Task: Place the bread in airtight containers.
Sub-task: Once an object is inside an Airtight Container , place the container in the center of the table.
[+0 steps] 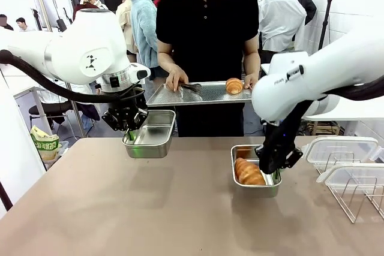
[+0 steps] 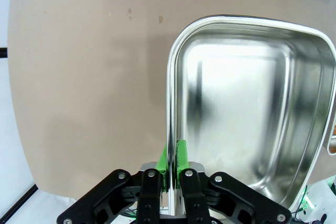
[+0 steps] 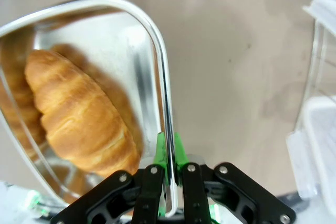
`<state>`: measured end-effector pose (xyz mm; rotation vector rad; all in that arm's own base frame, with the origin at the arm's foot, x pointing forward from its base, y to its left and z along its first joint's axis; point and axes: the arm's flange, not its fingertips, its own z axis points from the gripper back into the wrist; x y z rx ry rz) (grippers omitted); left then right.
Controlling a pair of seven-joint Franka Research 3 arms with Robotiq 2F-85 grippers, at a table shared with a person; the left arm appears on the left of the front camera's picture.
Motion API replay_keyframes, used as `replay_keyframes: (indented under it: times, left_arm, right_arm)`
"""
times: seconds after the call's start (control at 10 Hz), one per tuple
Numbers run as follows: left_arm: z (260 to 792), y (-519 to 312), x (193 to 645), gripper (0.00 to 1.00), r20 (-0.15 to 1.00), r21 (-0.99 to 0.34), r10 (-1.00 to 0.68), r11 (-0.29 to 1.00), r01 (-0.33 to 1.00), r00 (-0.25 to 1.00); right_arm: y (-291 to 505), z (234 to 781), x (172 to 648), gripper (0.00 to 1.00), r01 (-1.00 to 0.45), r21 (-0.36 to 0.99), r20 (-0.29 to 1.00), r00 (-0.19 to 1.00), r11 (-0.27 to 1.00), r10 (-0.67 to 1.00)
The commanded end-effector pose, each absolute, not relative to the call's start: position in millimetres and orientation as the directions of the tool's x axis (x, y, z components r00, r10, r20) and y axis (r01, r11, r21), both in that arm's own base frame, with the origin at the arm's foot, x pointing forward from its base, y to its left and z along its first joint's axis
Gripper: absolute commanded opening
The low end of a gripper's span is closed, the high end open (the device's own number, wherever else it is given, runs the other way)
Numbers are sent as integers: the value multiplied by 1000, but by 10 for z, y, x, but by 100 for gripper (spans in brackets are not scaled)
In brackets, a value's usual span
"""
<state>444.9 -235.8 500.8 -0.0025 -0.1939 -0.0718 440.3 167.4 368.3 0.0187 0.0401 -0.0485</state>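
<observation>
I see left gripper (image 2: 172, 156) clamped on the rim of the empty tin (image 2: 247, 119); right gripper (image 3: 167, 148) clamped on the second tin (image 3: 152, 35) rim, croissant (image 3: 79, 114) inside. The other croissant (image 1: 234, 86) sits on the person's tray (image 1: 180, 95).

Your left arm (image 1: 84, 46) reaches over the far left edge of the counter (image 1: 150, 208), wrist pointing straight down. The left jaws are closed on the left wall of a steel tin (image 1: 147, 150). Your right arm (image 1: 312, 79) crosses the counter's far right edge, wrist pointing straight down. The right jaws pinch the right wall of a second tin (image 1: 257, 189) between green pads (image 3: 160, 148).
</observation>
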Motion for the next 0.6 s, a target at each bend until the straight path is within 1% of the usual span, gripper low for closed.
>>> replay_keyframes:
  times: [0.0, 0.1, 0.3, 0.5]
  left_arm:
    - [5057, -2351, 4463, 0, 197, 0, -68, 998, 70, 978]
    - [5057, -2351, 4463, 0, 197, 0, -68, 998, 70, 978]
    - [5057, -2351, 4463, 0, 197, 0, -68, 998, 70, 978]
    - [5057, -2351, 4463, 0, 197, 0, -68, 998, 70, 978]
  right_arm:
    - [1650, 3606, 4462, 0, -32, 40, 5, 999, 999, 32]
    - [1652, 3565, 4478, 0, -49, 28, 22, 999, 998, 48]
    - [1668, 3509, 4547, 0, -67, -3, 11, 998, 998, 67]
    - [1687, 3415, 4578, 0, -81, 23, -15, 997, 996, 81]
